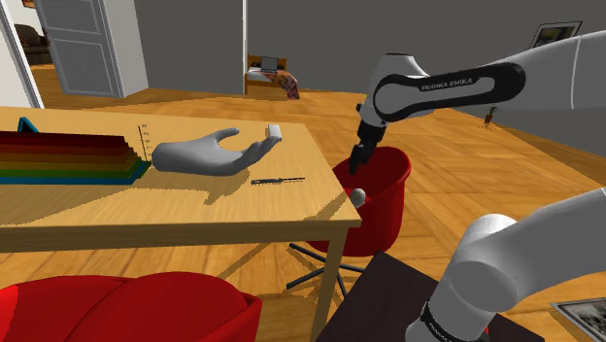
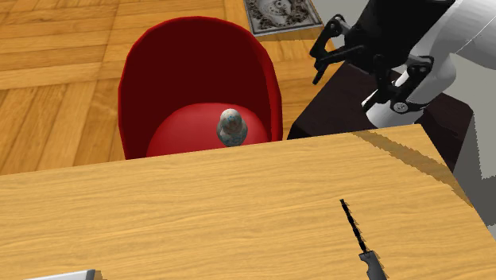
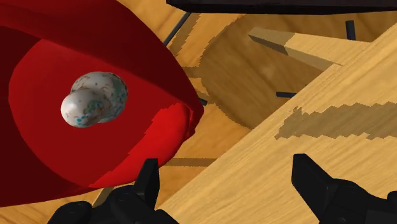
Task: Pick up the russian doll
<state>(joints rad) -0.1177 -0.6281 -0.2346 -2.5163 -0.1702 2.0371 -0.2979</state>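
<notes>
Tool (image 1: 360, 161) wide open, holding nothing, over the red chair (image 1: 388, 183).
My wooden surface (image 1: 146, 209) spreads at 9 o'clock of the tool in the shoulder view; the red chair sits at its edge, and the speckled grey-white russian doll (image 1: 358, 196) stands upright on the seat at 6 o'clock of my tool, untouched.

- "FRANKA EMIKA", in light capital letters, is printed along a black section of the robot arm (image 1: 456, 85), upper right of the shoulder view.
</notes>
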